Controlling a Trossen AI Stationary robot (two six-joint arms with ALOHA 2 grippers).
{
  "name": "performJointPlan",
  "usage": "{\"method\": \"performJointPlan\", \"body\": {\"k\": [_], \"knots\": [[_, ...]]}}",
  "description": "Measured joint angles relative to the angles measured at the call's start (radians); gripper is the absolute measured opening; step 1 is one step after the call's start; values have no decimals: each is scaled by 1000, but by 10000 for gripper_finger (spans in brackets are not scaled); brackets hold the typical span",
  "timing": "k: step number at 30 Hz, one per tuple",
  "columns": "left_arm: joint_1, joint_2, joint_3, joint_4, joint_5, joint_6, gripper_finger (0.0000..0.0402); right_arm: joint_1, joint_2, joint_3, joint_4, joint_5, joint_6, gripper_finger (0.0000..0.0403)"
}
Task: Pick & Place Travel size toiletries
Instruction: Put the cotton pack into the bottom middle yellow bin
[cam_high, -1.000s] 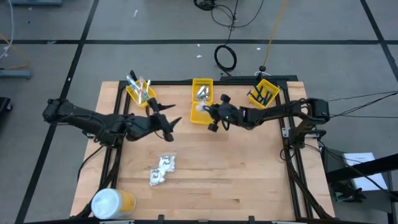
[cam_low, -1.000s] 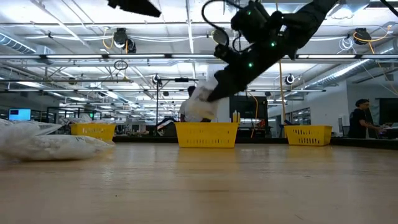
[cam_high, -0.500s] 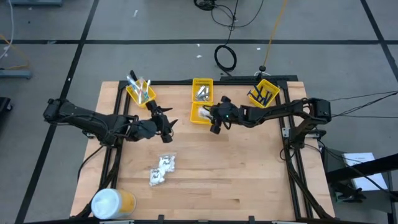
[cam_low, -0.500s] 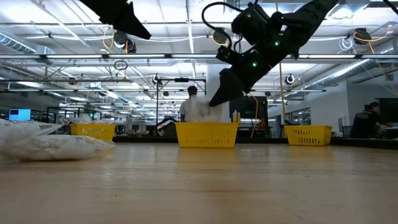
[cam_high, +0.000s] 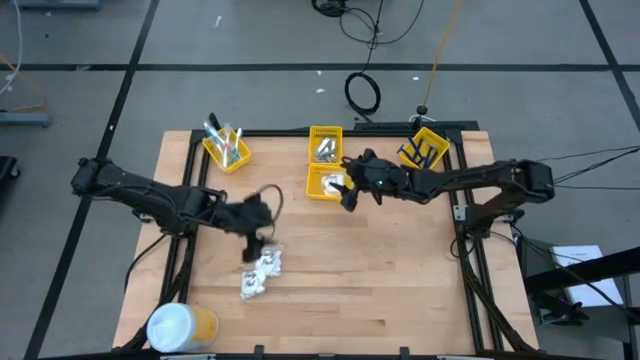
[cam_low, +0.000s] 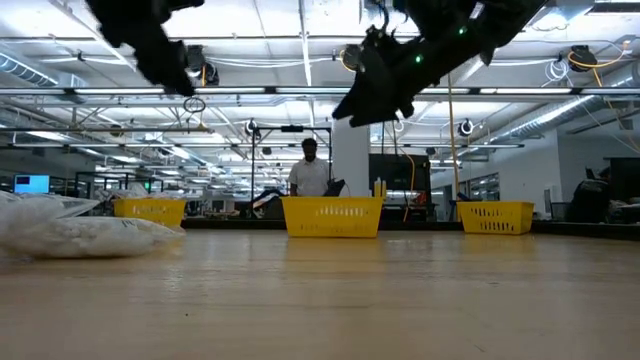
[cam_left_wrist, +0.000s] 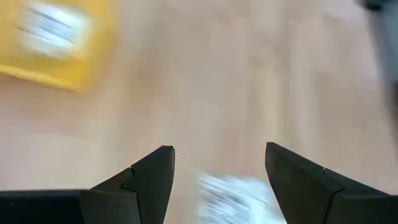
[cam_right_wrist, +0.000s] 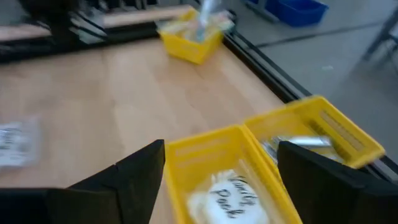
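Several white crinkly packets (cam_high: 262, 272) lie in a loose heap on the wooden table (cam_high: 380, 290), left of its middle. My left gripper (cam_high: 253, 252) is open well above the heap, pointing down at it; the left wrist view shows the packets (cam_left_wrist: 233, 200) below the gap between the fingers (cam_left_wrist: 149, 177). My right gripper (cam_high: 343, 195) is open and held above the near middle yellow bin (cam_high: 322, 183). A white packet (cam_right_wrist: 229, 196) lies in that bin.
More yellow bins stand along the far edge. The left bin (cam_high: 225, 148) has toothbrushes, the middle bin (cam_high: 325, 146) silvery tubes, the right bin (cam_high: 425, 150) dark blue razors. A large white-and-yellow cylinder (cam_high: 180, 325) stands at the near left corner. A person stands beyond the table (cam_low: 311, 170).
My right gripper has opened and let go of a white packet, which has dropped into the near middle bin; the gripper has then risen. My left gripper has tipped downward, rolled, and sunk toward the heap of packets, nearer the table's near edge.
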Motion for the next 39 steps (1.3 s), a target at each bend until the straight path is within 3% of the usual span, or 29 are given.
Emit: {"method": "performJointPlan", "body": {"k": [1,6,12,24,28,34,36,39], "knots": [[-19,20,0,-3,55,-31,243,8,-9,0,2,-2,-4,294],[-141,154,0,-32,91,-97,243,44,-34,0,10,1,-25,285],[-205,338,-1,-45,343,-171,243,73,-39,0,9,0,-26,283],[-216,471,0,-110,376,-152,234,91,-39,0,24,1,-26,283],[-208,465,0,-119,422,-153,178,91,-39,0,23,2,-29,281],[-185,420,0,-124,538,-153,31,91,-39,0,23,3,-28,281],[-172,397,5,-140,541,-157,12,91,-39,0,23,4,-26,281],[-170,353,42,-204,453,-130,13,91,-39,0,23,3,-14,281]]}}
